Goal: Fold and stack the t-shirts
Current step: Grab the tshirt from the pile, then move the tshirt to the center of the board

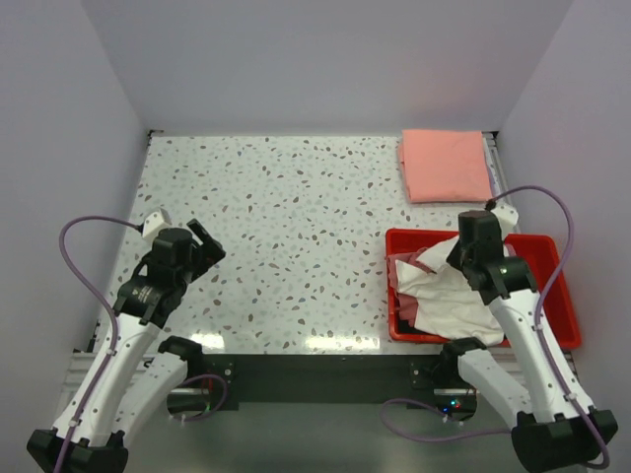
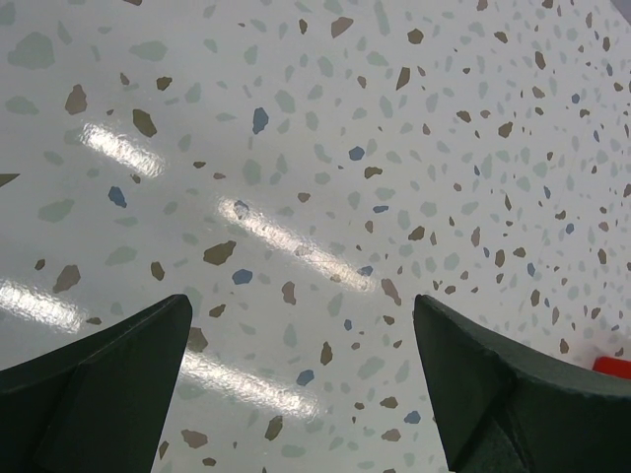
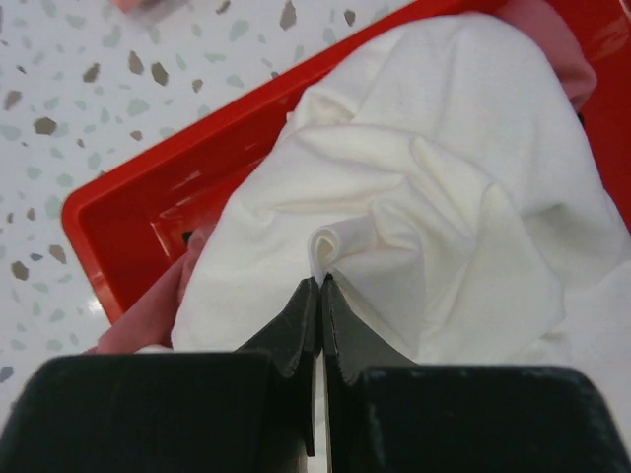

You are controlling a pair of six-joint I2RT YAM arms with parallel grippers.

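Note:
A crumpled white t-shirt [image 1: 449,296] lies in the red bin [image 1: 557,291] at the right, over a dusty-pink shirt [image 1: 412,264]. My right gripper [image 3: 320,281] is shut on a pinched fold of the white t-shirt [image 3: 434,177]; the dusty-pink shirt [image 3: 148,310] shows beside it, against the bin's wall [image 3: 148,212]. In the top view the right gripper [image 1: 471,258] sits over the bin. A folded salmon-pink t-shirt [image 1: 446,165] lies at the table's far right. My left gripper [image 1: 197,239] is open over bare table; its fingers [image 2: 108,374] hold nothing. A bit of black cloth shows in the bin, under the other shirts.
The speckled terrazzo table [image 1: 286,236] is walled on the left, back and right. A corner of the red bin [image 2: 613,366] shows at the right edge of the left wrist view. Purple cables loop beside both arms.

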